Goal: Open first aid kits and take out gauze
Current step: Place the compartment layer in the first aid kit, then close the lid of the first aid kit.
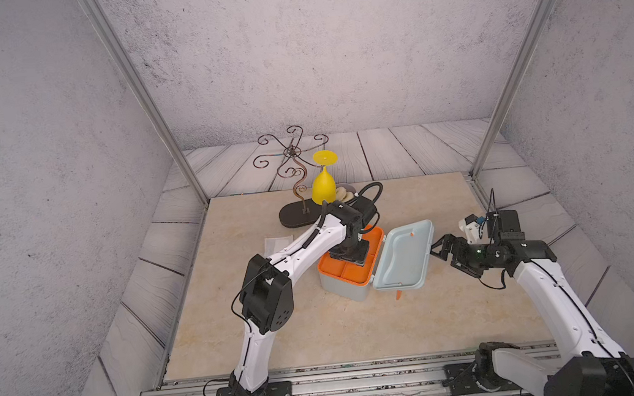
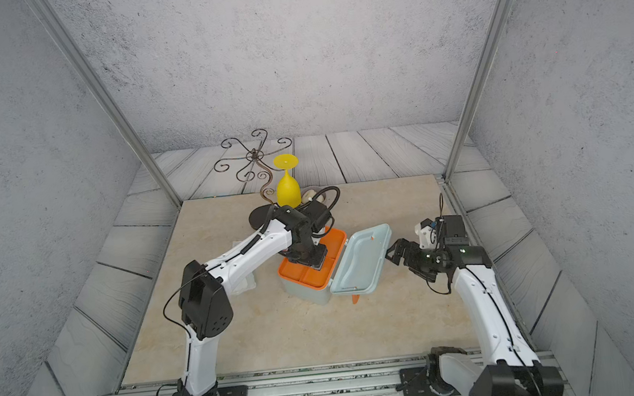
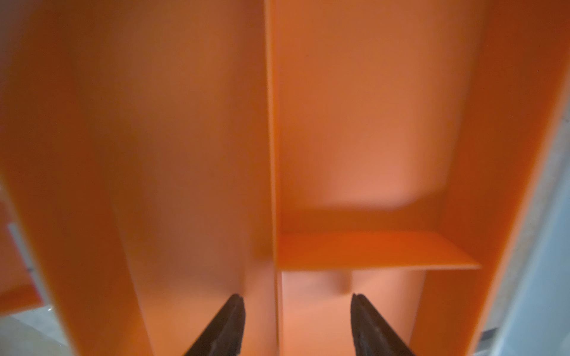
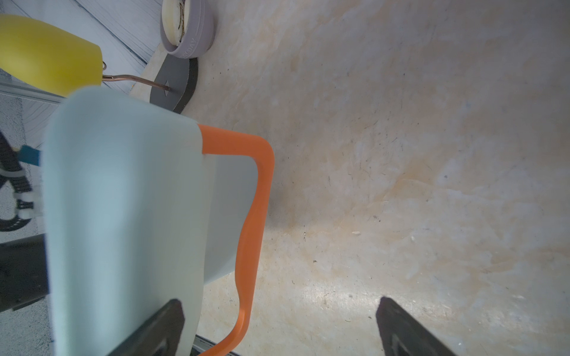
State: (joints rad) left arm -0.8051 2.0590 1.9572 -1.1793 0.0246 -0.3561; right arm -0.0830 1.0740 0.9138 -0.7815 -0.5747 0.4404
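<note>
The first aid kit stands open mid-table, its pale lid swung out to the right. My left gripper reaches down into the orange tray, open, with a divider wall between its fingers and nothing held. A gauze pad in clear wrap lies on the table left of the kit. Another pale wrapper peeks from under the left forearm. My right gripper is open beside the lid's outer face, near the orange handle.
A yellow goblet hangs upside down on a curly wire stand with a dark oval base, just behind the kit. A grey bowl of pale slices sits beside it. The orange handle hangs below the lid.
</note>
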